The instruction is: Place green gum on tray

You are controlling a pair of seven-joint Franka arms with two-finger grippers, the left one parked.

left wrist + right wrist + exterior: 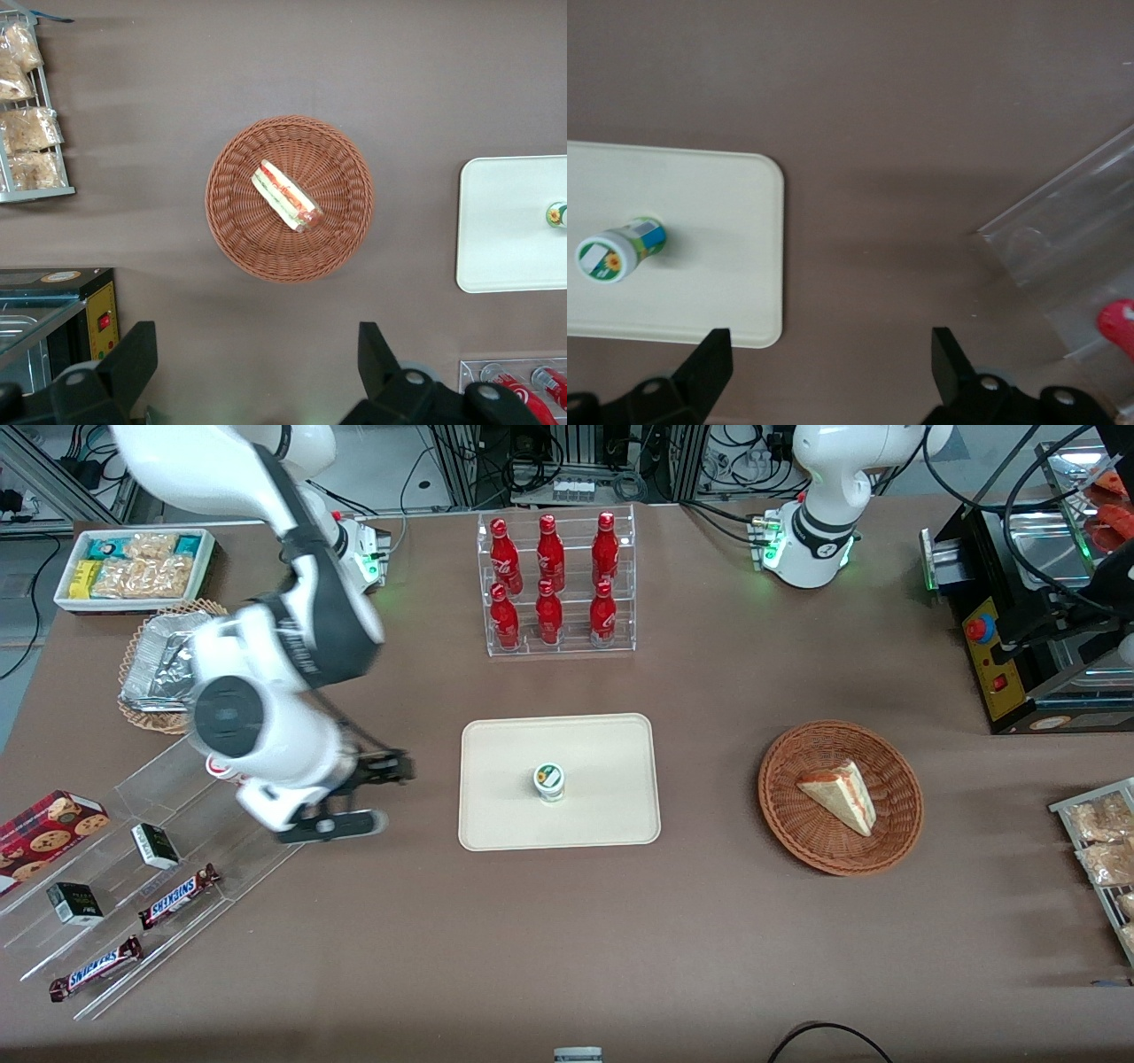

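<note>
- Fingers point(709, 359) spread wide and empty, gripping nothing; gripper point(372, 795) hovering over bare brown tabletop between the clear rack and the tray, toward the working arm's end of the counter.
- Clear rack point(190, 779) near the front corner at that end: glossy stepped plastic, holding wrapped candy bars point(177, 897).
- Tray point(496, 815) at mid-counter: cream, matte, flat, with rounded corners and a low rim.
- Green gum point(549, 782) standing upright on the tray near its middle, well apart from the gripper; placing looks done.
- Probably light and stiff: a small plastic cylinder with a white lid and a smooth, perhaps slippery label; likely to roll if tipped. Best pinched across the body just under the lid.
- Wicker basket point(784, 815) toward the parked arm's end: round, brown, coarsely woven, holding a sandwich wedge point(842, 795).
</note>
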